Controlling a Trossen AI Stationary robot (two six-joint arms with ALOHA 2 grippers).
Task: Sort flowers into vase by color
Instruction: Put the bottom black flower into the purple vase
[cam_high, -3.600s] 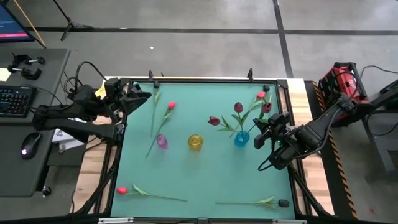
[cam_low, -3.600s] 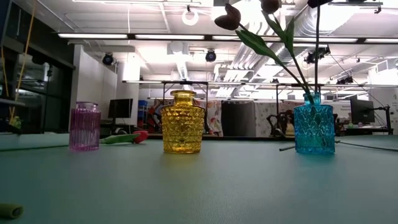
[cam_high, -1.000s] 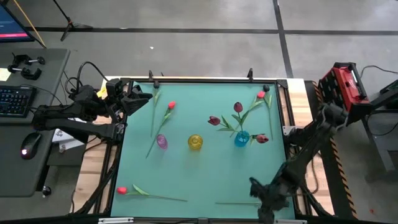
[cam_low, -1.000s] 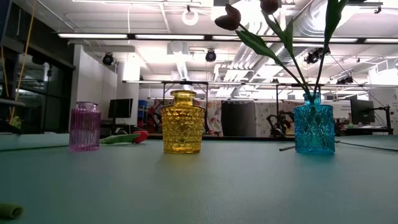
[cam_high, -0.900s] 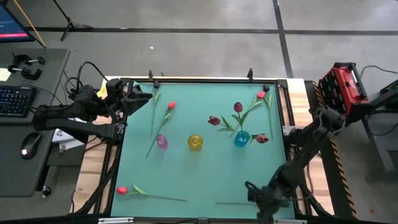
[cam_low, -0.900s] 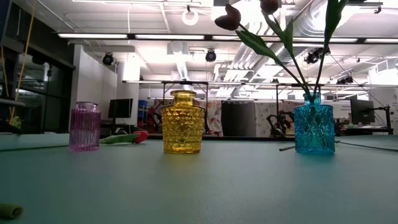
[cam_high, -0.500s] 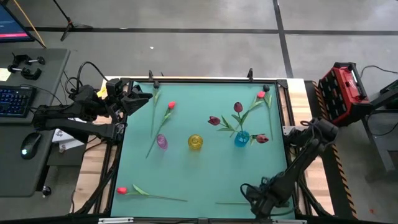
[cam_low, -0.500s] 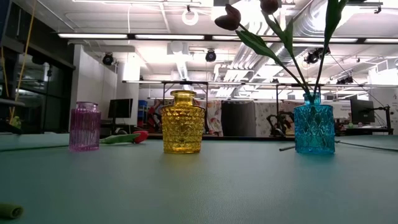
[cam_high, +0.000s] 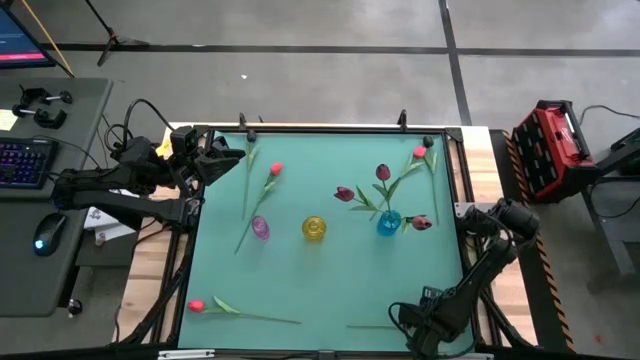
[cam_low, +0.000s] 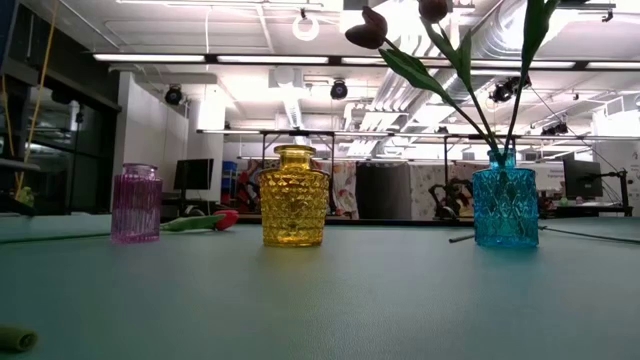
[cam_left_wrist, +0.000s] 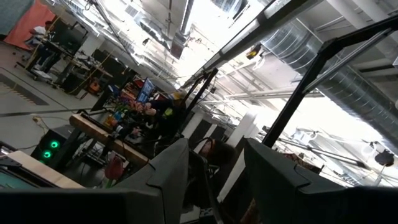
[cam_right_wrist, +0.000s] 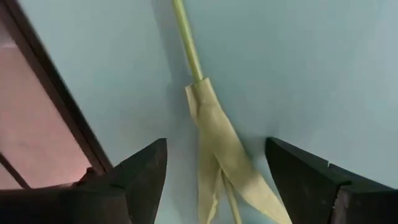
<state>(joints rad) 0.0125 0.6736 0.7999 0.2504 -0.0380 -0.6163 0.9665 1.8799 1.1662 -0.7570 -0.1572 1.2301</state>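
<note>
A flower lies flat near the table's front edge, right of the middle. Its green stem (cam_high: 372, 326) and pale leaves (cam_right_wrist: 219, 146) show, but the arm covers its head. My right gripper (cam_right_wrist: 217, 186) is low over it, open, with one finger on either side of the leaves and stem and touching neither. My left gripper (cam_high: 232, 157) waits open at the far left, pointing up into the room. The blue vase (cam_high: 389, 222) holds dark maroon flowers (cam_high: 344, 193). The purple vase (cam_high: 260, 228) and the yellow vase (cam_high: 314, 228) show no flowers in them.
Other flowers lie flat on the green mat: a red one (cam_high: 275, 170) at the far left, a red one (cam_high: 195, 305) at the near left, a red-pink one (cam_high: 419, 153) at the far right. A dark frame rail (cam_right_wrist: 50, 99) runs close beside my right gripper.
My right arm has folded down and sunk toward the flower at the near edge, and its gripper has settled lower over the stem. The flower it held before now leans out of the blue vase to the right; the other flowers and the vases have stayed where they were.
</note>
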